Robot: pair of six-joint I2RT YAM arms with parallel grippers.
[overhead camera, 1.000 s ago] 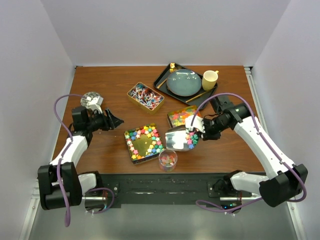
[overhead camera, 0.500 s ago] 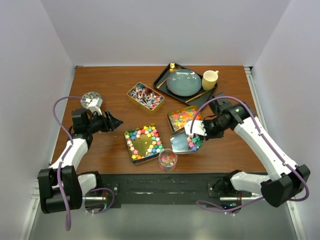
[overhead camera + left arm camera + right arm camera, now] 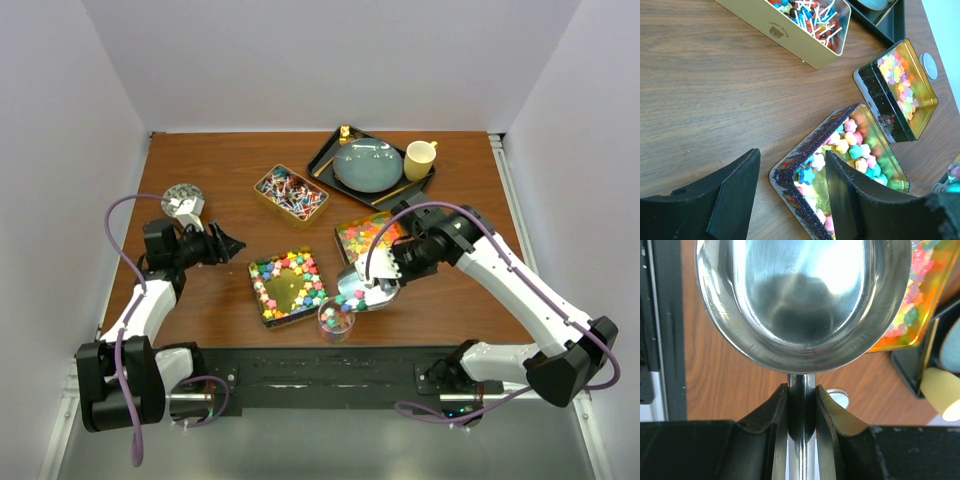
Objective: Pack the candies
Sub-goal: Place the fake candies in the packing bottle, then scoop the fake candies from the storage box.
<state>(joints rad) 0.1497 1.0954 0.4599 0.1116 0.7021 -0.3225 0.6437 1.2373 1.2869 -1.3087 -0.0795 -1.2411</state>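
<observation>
My right gripper (image 3: 392, 262) is shut on the handle of a metal scoop (image 3: 362, 288), seen close in the right wrist view (image 3: 801, 390). The scoop is tipped down over the small glass jar (image 3: 336, 320), with a few multicoloured candies (image 3: 352, 297) at its lip. The scoop bowl (image 3: 805, 295) looks bare where it shows. A gold tin of multicoloured candies (image 3: 288, 287) lies left of the jar. The gummies tin (image 3: 365, 232) lies behind the scoop and the lollipop tin (image 3: 290, 193) farther back. My left gripper (image 3: 228, 243) is open and empty, left of the multicoloured tin (image 3: 860, 150).
A black tray (image 3: 325, 160) at the back holds a blue-grey plate (image 3: 368, 165) and a yellow cup (image 3: 420, 158). A small round silver object (image 3: 183, 197) sits at the far left. A silver lid (image 3: 837, 397) lies on the table by the gummies tin (image 3: 900, 85).
My right arm has tipped the scoop over the jar. The left arm has stayed put.
</observation>
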